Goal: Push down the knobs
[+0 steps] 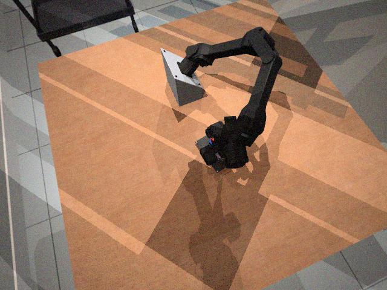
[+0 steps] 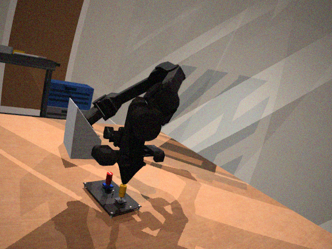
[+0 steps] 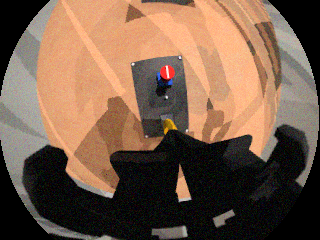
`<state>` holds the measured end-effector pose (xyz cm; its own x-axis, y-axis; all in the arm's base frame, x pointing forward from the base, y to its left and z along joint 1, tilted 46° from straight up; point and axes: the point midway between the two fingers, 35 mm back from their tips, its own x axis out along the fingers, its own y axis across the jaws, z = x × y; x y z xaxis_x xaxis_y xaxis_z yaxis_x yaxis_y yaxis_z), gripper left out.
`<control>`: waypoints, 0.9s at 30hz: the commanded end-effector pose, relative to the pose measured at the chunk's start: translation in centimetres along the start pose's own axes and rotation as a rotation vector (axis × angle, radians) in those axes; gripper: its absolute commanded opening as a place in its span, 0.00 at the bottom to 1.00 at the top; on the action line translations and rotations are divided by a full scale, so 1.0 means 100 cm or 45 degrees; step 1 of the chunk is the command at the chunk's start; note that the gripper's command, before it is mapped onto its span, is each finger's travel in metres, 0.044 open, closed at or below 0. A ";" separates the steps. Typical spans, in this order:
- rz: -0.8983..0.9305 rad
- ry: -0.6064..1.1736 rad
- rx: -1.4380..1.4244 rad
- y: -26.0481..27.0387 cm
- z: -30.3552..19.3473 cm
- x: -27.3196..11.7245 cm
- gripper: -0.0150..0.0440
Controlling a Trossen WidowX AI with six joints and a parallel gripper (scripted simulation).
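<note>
The dark circuit board stands on short legs on the table. A red knob stands upright over a blue potentiometer. A yellow knob stands over a grey potentiometer, with a short piece of shaft showing between them. My gripper is shut and holds nothing. Its tips are right at the top of the yellow knob; whether they touch it I cannot tell. In the top view the arm hides the tips and the yellow knob.
The arm's grey wedge-shaped base stands on the wooden table behind the board. A black cart and a blue box are beyond the table. Shadows cross the table top.
</note>
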<state>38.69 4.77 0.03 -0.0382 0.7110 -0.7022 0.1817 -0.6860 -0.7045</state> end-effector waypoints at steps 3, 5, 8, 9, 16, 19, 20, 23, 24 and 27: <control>-0.002 0.007 0.005 0.001 -0.001 0.000 0.25; -0.002 0.007 0.005 0.001 -0.001 0.000 0.25; -0.002 0.007 0.005 0.001 -0.001 0.001 0.25; -0.002 0.007 0.005 0.001 -0.001 0.001 0.25; -0.002 0.007 0.005 0.001 -0.001 0.003 0.25; -0.002 0.008 0.005 0.001 -0.001 0.004 0.25; -0.002 0.008 0.005 0.001 -0.001 0.004 0.25; -0.002 0.008 0.005 0.001 -0.001 0.005 0.25; -0.002 0.008 0.005 0.001 -0.001 0.005 0.25; -0.002 0.008 0.005 0.001 -0.001 0.005 0.25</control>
<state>38.68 5.06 -0.38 -0.0352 0.7112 -0.7021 0.1796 -0.6866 -0.7045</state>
